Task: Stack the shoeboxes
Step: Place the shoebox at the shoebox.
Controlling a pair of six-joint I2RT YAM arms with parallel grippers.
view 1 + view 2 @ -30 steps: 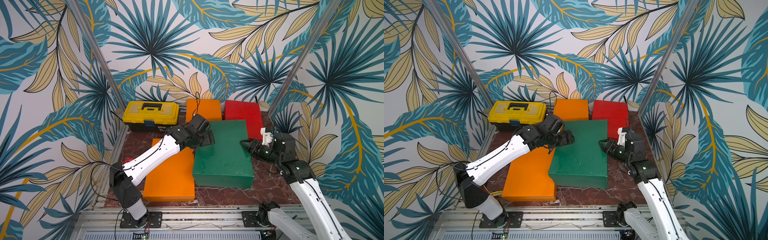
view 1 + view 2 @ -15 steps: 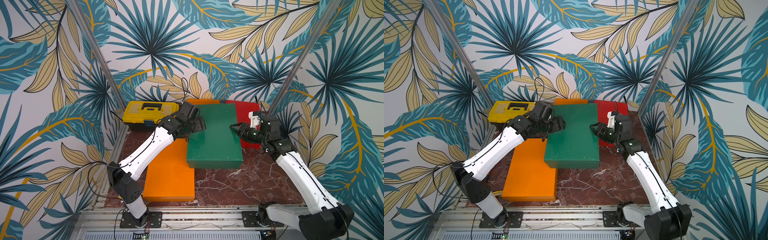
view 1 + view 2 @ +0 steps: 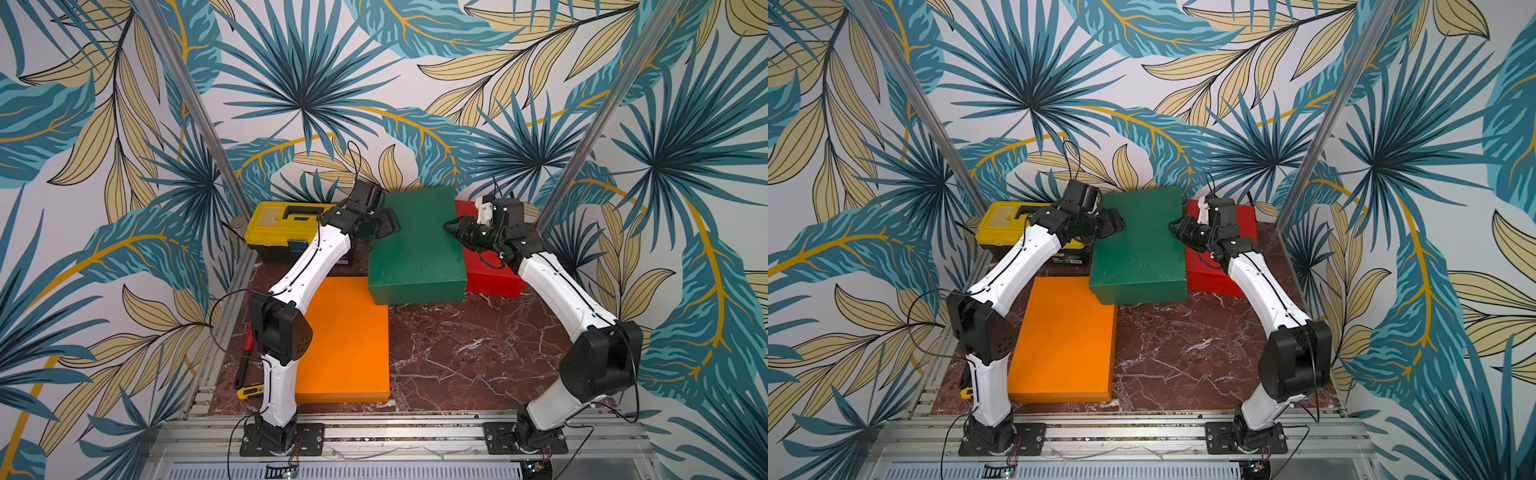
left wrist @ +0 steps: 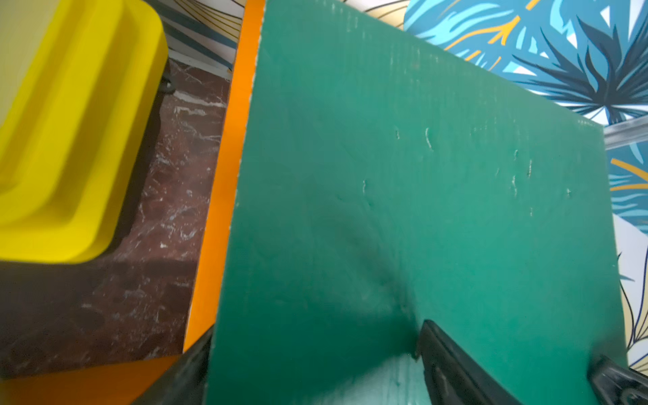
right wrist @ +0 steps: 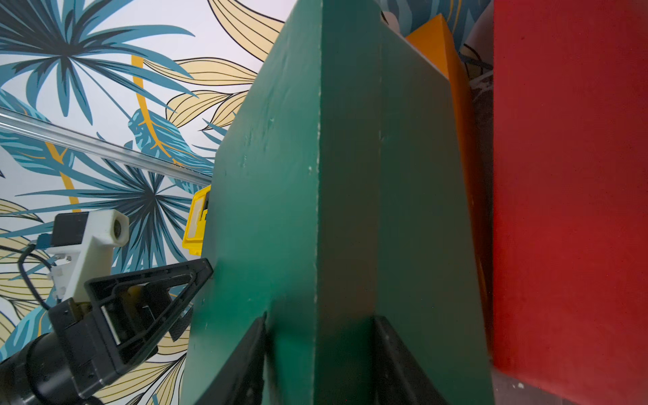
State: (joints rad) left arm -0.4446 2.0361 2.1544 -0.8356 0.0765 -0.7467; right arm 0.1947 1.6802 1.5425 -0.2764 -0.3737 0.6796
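Both grippers hold a dark green shoebox point(image 3: 415, 245) point(image 3: 1140, 245) from opposite sides at the back of the table. My left gripper point(image 3: 388, 224) point(image 4: 315, 368) is shut across its left side, with its fingers point(image 4: 449, 364) above and below the box. My right gripper point(image 3: 451, 226) point(image 5: 319, 361) is shut on its right edge. Under the green box lies an orange shoebox point(image 4: 228, 175) point(image 5: 441, 45), almost hidden in both top views; I cannot tell whether they touch. A red shoebox point(image 3: 490, 270) point(image 5: 568, 175) stands just to the right. Another orange shoebox point(image 3: 345, 340) point(image 3: 1065, 340) lies front left.
A yellow-and-black toolbox point(image 3: 282, 224) point(image 4: 70, 140) stands at the back left, close to the left arm. Small hand tools point(image 3: 249, 390) lie along the table's left edge. Patterned walls close in the back and both sides. Marble tabletop point(image 3: 469, 353) shows at the front right.
Both arms have carried the green shoebox from the middle of the table toward the back wall. It now covers the back orange shoebox and part of the red one. Both grips are unchanged.
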